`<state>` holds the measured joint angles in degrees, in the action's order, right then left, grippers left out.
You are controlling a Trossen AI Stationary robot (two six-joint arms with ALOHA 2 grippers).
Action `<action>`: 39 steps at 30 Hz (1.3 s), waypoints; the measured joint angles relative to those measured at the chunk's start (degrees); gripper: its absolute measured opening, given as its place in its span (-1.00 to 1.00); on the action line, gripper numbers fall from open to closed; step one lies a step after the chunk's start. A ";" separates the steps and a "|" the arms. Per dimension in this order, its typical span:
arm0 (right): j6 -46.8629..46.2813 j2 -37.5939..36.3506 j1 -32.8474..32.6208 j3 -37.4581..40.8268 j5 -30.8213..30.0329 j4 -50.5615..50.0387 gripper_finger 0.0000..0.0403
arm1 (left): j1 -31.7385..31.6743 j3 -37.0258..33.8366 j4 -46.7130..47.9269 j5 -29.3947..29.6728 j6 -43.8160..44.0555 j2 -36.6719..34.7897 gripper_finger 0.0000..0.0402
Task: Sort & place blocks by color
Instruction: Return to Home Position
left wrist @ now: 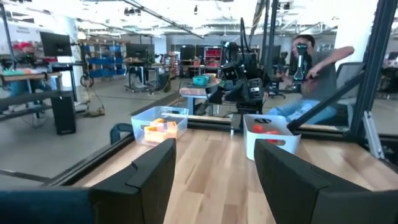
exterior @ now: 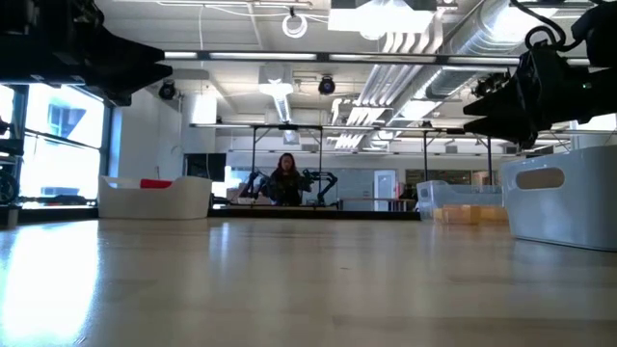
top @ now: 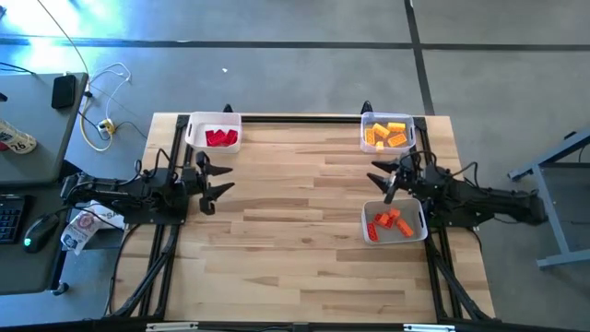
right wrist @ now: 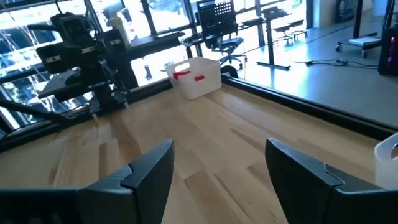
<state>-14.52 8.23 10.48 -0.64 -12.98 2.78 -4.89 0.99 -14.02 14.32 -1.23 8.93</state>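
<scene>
A white packet (top: 88, 224) with red print lies on the side desk, out past 9 o'clock of the table; its writing is too small to read. The table (top: 295, 240) is made of pale wood planks in a dark frame. At its 11 o'clock corner, a white plastic tray (top: 192, 134) with rounded walls holds the red blocks (top: 221, 137). At 1 o'clock, a clear tray (top: 387, 117) holds the yellow blocks (top: 388, 135). At 4 o'clock, a second white tray (top: 419, 221) with a slot handle holds the orange blocks (top: 390, 222), which lie jumbled. The left gripper (top: 219, 180) hangs at the 9 o'clock edge, its fingers spread and holding nothing. The right gripper (top: 378, 182) hangs at 3 o'clock, between the clear tray and the second white tray, also spread and empty.
</scene>
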 joint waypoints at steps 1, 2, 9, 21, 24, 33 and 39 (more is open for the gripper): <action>0.06 -0.30 0.48 0.00 0.36 -0.12 0.18 | 0.00 0.01 0.02 -0.06 0.65 0.00 0.02; 0.46 -0.41 0.81 0.00 1.04 -0.16 0.18 | 0.00 0.01 0.00 -0.13 0.89 0.00 0.02; 1.82 -0.35 1.55 -0.02 1.45 -0.36 0.18 | 0.00 0.00 0.02 -0.17 -3.74 0.00 0.02; -7.80 -0.35 1.55 -0.02 2.08 -0.43 0.18 | 0.00 0.00 0.89 -0.17 -3.90 0.04 0.02; -7.18 -0.33 1.55 -0.02 2.08 -0.43 0.18 | 0.00 0.00 0.89 -0.17 -3.90 0.04 0.02; -7.56 -0.33 1.55 -0.02 2.07 -0.43 0.18 | 0.00 0.00 0.89 -0.17 -3.90 0.04 0.02; -7.52 -0.33 1.55 -0.02 2.06 -0.43 0.18 | 0.00 0.00 0.89 -0.19 -3.90 0.04 0.02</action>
<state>-22.04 7.90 12.03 -0.67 -10.92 2.35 -4.89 0.99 -13.13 14.13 -5.13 8.97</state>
